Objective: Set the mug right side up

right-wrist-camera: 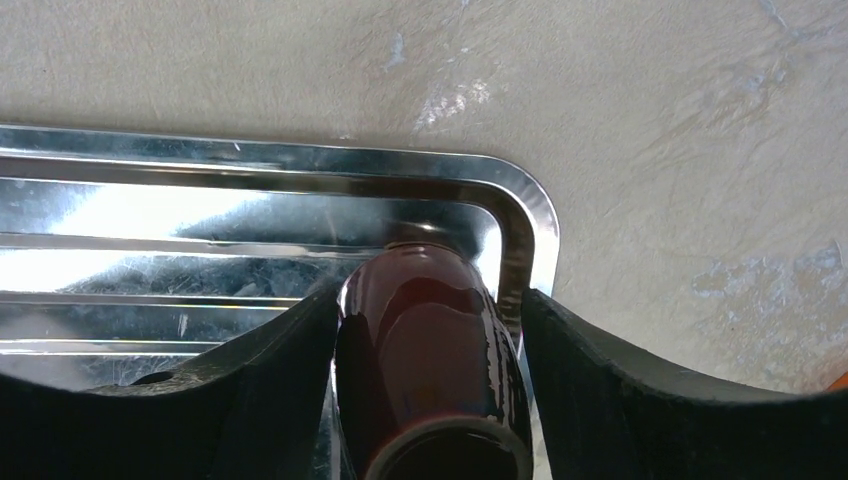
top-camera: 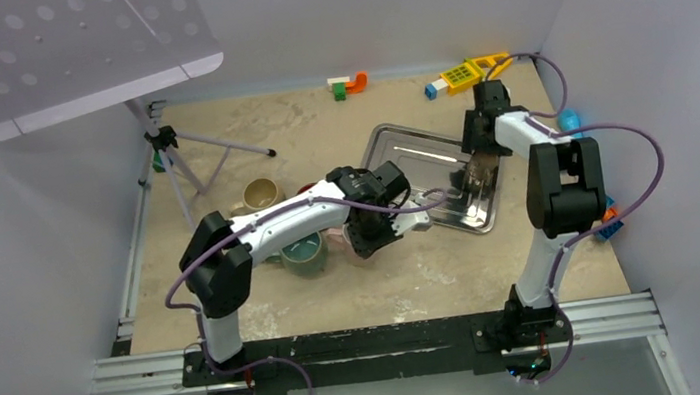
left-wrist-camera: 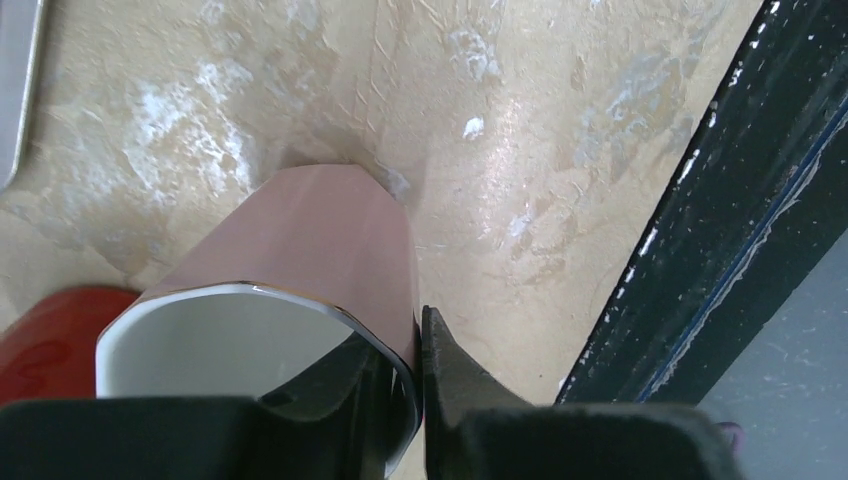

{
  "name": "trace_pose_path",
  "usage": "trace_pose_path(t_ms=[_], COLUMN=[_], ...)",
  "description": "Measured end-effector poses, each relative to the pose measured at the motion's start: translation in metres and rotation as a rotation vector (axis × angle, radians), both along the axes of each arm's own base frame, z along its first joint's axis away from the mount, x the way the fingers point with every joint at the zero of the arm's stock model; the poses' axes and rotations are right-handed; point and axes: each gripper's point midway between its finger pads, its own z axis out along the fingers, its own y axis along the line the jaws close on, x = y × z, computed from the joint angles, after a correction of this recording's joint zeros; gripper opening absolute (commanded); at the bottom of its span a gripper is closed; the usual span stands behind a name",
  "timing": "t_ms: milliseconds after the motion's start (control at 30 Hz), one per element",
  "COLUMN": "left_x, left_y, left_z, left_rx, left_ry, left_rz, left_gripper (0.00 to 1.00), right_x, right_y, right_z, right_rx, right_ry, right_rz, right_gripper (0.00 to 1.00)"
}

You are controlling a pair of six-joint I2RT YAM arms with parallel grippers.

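A pink mug with a white inside stands upright on the table, its mouth toward the left wrist camera. My left gripper is shut on its rim, one finger inside and one outside; it also shows in the top view. A dark maroon mug sits at a corner of the steel tray, mouth toward the right wrist camera. My right gripper straddles it, open: the left finger touches it and a narrow gap shows at the right finger. From above, that gripper is over the tray's far right corner.
A green mug and a tan mug stand left of the left gripper, and a red object lies beside the pink mug. A tripod stand is at the back left, toys at the back. The black base rail is close by.
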Motion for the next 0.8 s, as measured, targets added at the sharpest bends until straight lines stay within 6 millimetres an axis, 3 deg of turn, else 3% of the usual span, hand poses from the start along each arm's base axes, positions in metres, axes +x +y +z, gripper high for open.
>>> trace_pose_path(t_ms=[67, 167, 200, 333, 467, 600, 733, 800], left_x=[0.004, 0.005, 0.004, 0.002, 0.001, 0.0, -0.001, -0.004], left_y=[-0.005, -0.009, -0.008, -0.011, -0.012, 0.002, 0.031, 0.042], left_z=[0.0, 0.004, 0.007, 0.036, 0.098, 0.174, 0.239, 0.271], left_rx=[-0.024, -0.047, -0.055, -0.121, -0.267, -0.456, -0.674, -0.802], left_ry=[-0.01, -0.01, -0.007, -0.01, -0.075, -0.187, -0.274, -0.293], left_rz=[0.012, 0.015, 0.014, 0.01, 0.003, -0.003, 0.034, 0.069], left_gripper=[0.51, 0.66, 0.67, 0.74, 0.74, 0.8, 0.87, 0.89], right_x=[-0.001, 0.0, 0.0, -0.004, -0.009, -0.012, -0.026, -0.044], right_y=[0.001, 0.003, 0.003, 0.007, 0.02, 0.045, 0.08, 0.108], right_z=[-0.001, 0.001, 0.0, 0.003, 0.029, 0.102, 0.199, 0.254], right_rx=[0.005, 0.009, 0.011, 0.03, 0.089, 0.199, 0.331, 0.428], right_ry=[0.004, -0.004, -0.005, -0.003, -0.037, -0.205, -0.445, -0.592], right_rz=[0.009, 0.018, 0.019, 0.035, 0.079, 0.167, 0.306, 0.419], right_gripper=[0.39, 0.05, 0.0, 0.0, 0.0, 0.0, 0.0, 0.0])
